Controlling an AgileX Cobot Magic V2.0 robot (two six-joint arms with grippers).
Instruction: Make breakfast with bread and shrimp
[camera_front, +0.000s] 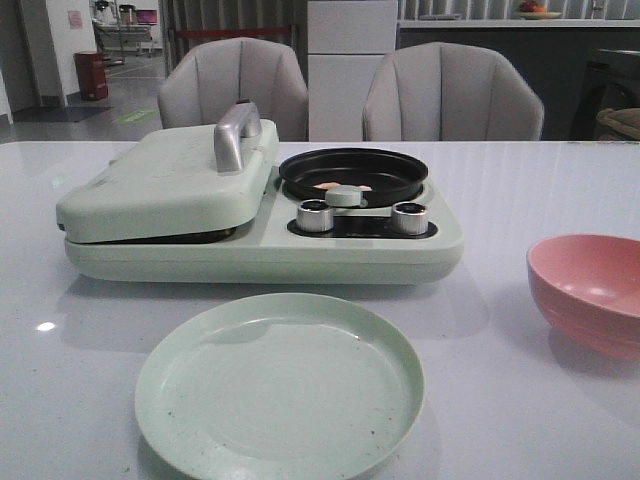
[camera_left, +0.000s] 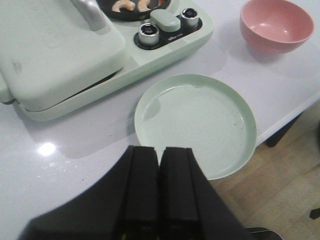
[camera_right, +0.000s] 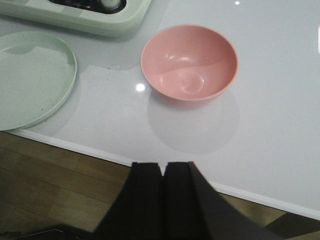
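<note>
shrimp (camera_left: 131, 5) in black pan (camera_front: 353, 173), beyond the plate (camera_front: 280, 385) | bread unseen, press lid (camera_front: 165, 185) down | left gripper (camera_left: 159, 155) nearer, both jaws closed, empty | right gripper (camera_right: 164, 170) off counter edge

Mint-green plate (camera_front: 280, 386), pink bowl (camera_front: 588, 290), black pan (camera_front: 353, 172), orange-pink shrimp (camera_left: 129, 5)

The mint-green breakfast maker (camera_front: 260, 215) stands across the middle of the white table (camera_front: 500, 330), its lowered lid (camera_front: 165, 185) with an upright metal handle (camera_front: 236, 133) covering the left half, while the black pan (camera_front: 353, 172) on the right half lies open from above behind two knobs (camera_front: 315, 215). Just in front sits the green plate (camera_front: 280, 385), with a bare strip of table between it and the appliance. The pink bowl (camera_front: 590, 290) stands apart at the right, open tabletop around it.
</note>
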